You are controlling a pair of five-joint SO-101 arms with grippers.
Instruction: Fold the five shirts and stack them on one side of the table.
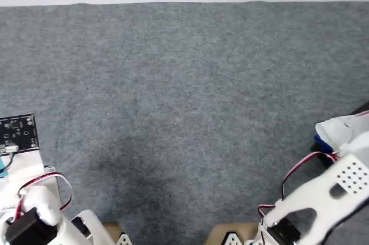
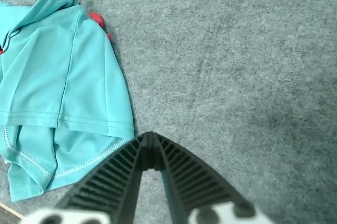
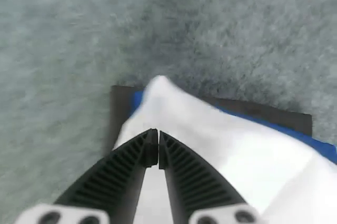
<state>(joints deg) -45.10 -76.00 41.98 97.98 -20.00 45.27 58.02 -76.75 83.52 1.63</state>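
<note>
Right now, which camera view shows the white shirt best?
The right wrist view: the white shirt lies broad there, on top of blue cloth, under the right gripper. The high view catches just a part of it beside the right arm. The left wrist view faces a turquoise shirt instead.

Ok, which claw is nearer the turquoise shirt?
Left. The left claw is right beside the turquoise shirt, at its hem, over bare grey mat. The right claw is over a white shirt at the mat's right edge.
</note>
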